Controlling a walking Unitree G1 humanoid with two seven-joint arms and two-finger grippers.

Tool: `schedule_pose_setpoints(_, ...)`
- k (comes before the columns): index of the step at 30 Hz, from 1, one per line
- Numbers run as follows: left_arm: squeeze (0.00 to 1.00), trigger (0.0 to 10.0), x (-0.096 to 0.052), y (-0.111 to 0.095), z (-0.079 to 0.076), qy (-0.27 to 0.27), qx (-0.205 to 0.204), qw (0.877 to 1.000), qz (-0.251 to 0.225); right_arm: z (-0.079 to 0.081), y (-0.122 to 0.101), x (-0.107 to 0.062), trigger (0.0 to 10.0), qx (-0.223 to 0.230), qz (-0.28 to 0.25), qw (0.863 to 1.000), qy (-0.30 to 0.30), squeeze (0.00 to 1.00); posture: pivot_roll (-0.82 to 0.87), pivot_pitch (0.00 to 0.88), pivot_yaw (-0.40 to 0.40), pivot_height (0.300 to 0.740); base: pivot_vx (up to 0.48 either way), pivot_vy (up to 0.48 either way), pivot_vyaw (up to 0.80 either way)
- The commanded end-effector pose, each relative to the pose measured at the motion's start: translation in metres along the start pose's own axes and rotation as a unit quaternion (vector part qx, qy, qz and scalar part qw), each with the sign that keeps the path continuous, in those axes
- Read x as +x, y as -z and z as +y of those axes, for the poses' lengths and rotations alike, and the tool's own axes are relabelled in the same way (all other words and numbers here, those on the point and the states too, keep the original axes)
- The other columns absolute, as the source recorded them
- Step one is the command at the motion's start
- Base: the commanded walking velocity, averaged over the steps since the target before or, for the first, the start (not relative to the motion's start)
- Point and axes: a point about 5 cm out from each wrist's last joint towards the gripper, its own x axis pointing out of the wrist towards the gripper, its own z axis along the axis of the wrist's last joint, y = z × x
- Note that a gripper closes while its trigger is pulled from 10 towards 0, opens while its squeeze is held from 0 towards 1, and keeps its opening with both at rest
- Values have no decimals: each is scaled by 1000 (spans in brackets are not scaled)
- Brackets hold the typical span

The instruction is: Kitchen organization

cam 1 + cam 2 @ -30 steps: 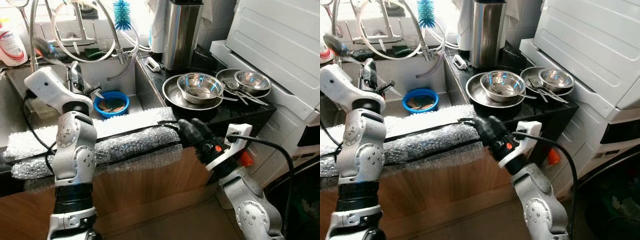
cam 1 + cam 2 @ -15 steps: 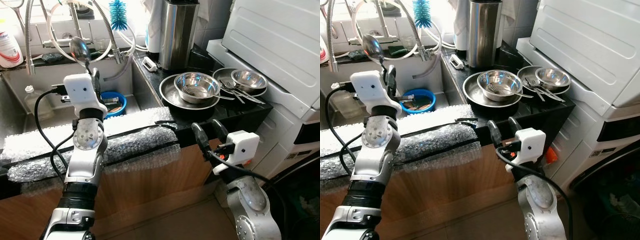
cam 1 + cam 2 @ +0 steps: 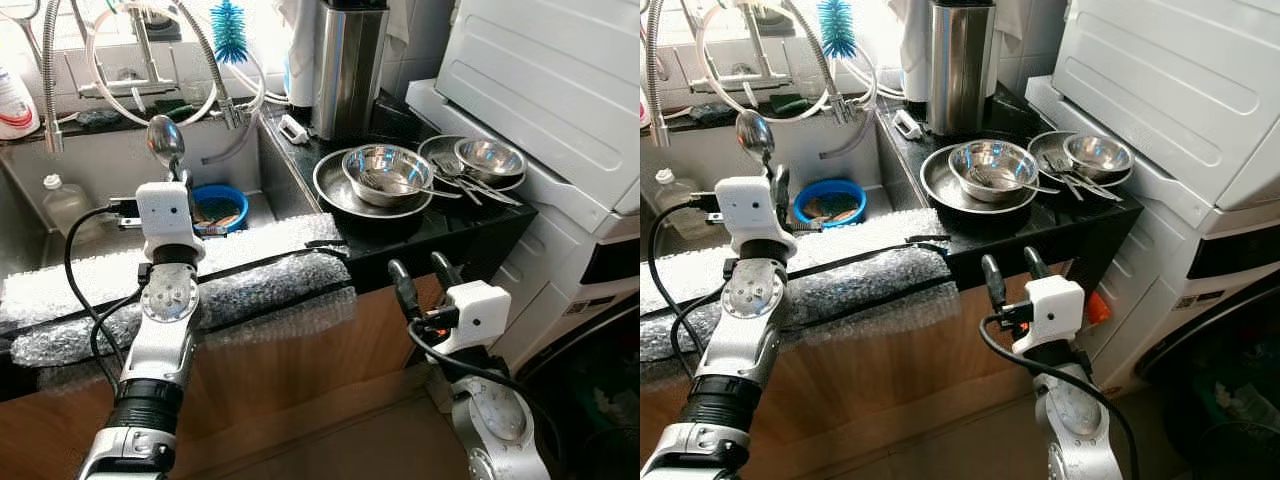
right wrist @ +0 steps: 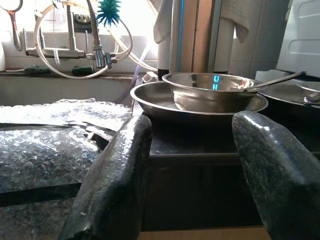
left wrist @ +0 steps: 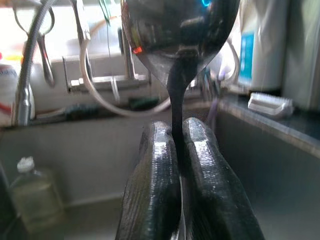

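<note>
**A:** Where's the spoon [image 3: 165, 140]?

**B:** In the left gripper [image 3: 180, 183], held upright with the bowl end up, over the sink [image 3: 80, 190] edge. The sink is my reference from here on. The left wrist view shows both fingers [image 5: 155, 190] clamped on the handle, with the spoon bowl [image 5: 180, 30] right above them. From the head views I can only see that the spoon stands up out of the wrist block.

**A:** Right gripper [image 3: 424, 280]?

**B:** Fingers spread, holding nothing. It sits to the right of the sink, low, in front of the black counter [image 3: 450, 225] edge. The right wrist view looks level across the counter top at the stacked steel.

**A:** What's stacked?

**B:** A steel bowl [image 3: 386, 172] inside a wide steel pan [image 3: 335, 190], on the counter just right of the sink. The head view shows a utensil [image 3: 420, 190] lying across that bowl. Further right is a second pan with a small bowl [image 3: 490, 158] and more cutlery.

**A:** In the sink?

**B:** A blue bowl [image 3: 222, 203] on the sink floor, near the right wall, with something in it I can't identify. A clear bottle [image 3: 62, 200] stands at the left side. Bubble wrap [image 3: 250, 275] lies along the sink's front rim.

**A:** Behind it?

**B:** Faucet hoses [image 3: 150, 60], and a blue brush [image 3: 229, 20] at the back right corner. A tall steel canister [image 3: 347, 65] stands on the counter beside that corner.
</note>
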Motion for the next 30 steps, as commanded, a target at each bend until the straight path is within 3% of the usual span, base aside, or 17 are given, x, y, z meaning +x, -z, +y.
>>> schedule_pose_setpoints(1,0,10000,-2,8,-1,10,15,1000,21,2,3,-1,10000,-3,5,1000,-3,0,-79,0,-56,727,0,0,0)
schedule_pose_setpoints(14,0,10000,2,11,5,6,21,999,35,7,6,0,10000,-1,6,1000,-12,0,-74,0,-46,727,0,0,0)
schedule_pose_setpoints(15,247,10000,2,12,5,9,27,999,37,7,7,0,10000,-2,8,1000,-13,0,-75,0,-45,727,0,0,0)
schedule_pose_setpoints(16,247,10000,2,12,5,9,27,999,37,7,7,0,10000,-2,8,1000,-13,0,-75,0,-45,727,0,0,0)
schedule_pose_setpoints(17,408,10000,2,12,5,10,28,999,38,7,8,0,10000,-3,9,1000,-11,0,-74,0,-45,727,0,0,0)
schedule_pose_setpoints(19,408,10000,1,12,5,11,27,999,37,6,9,0,10000,-4,10,1000,-7,0,-72,0,-44,727,0,0,0)
schedule_pose_setpoints(20,514,10000,1,12,4,12,27,999,36,6,9,0,10000,-3,10,1000,-6,0,-72,0,-44,727,0,0,0)
schedule_pose_setpoints(30,549,10000,0,12,5,12,25,999,36,5,11,0,10000,-6,12,1000,-7,0,-70,0,-41,727,0,0,0)
